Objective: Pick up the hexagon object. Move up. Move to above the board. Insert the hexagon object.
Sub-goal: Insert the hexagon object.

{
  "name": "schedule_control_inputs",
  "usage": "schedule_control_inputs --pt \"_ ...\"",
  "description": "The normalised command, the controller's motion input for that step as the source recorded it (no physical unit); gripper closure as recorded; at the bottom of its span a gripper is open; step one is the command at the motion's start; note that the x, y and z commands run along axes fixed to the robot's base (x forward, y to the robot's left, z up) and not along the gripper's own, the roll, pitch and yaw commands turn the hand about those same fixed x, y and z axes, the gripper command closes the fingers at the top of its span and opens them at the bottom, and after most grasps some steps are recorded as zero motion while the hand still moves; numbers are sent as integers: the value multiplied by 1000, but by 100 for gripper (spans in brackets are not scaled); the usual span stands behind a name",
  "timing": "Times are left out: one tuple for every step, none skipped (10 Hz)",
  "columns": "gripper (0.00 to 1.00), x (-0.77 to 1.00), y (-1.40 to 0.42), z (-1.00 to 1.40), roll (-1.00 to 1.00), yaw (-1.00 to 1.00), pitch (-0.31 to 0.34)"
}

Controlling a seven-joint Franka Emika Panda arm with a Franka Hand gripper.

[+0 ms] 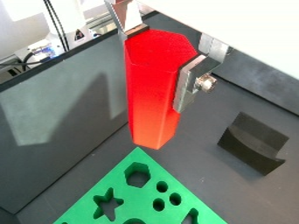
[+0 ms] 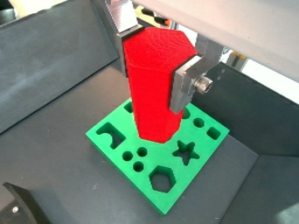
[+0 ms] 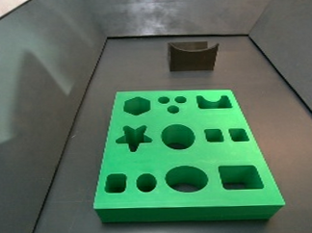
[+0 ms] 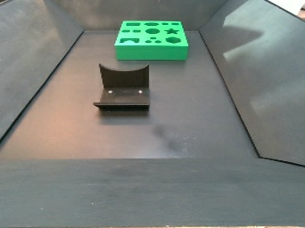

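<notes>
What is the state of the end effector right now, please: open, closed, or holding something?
End effector: closed on the hexagon object, holding it upright above the board in both wrist views; it is out of frame in both side views.

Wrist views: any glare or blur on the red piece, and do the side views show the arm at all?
In both wrist views the hexagon object looks overexposed and glows between the gripper fingers; edges are soft. In both side views the board is sharp, the walls show pale reflections, and no arm appears.
</notes>
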Motion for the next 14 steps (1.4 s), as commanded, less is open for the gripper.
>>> schedule_control_inputs --pt "100 0 77 -451 -7 51 -26" --pt "100 0 97 -486 0 74 -23" --pt "100 -46 97 -549 0 77 -34" --pt "100 -94 71 -497 0 91 -43" --pt "100 -154 46 -511 0 100 -60" --pt "100 -129 17 -500 0 123 -54" --pt "100 -86 0 -469 0 126 -51" --pt "100 -60 0 -483 0 109 -73" --pt "100 -3 -17 -483 0 129 -64" --pt "100 0 -23 -483 0 120 -50" --pt "100 0 -23 -483 14 120 -30" --pt "100 -3 -23 -474 11 114 -36" --pt "100 0 -29 -471 16 117 -33" --pt "100 -9 -11 -446 9 109 -31"
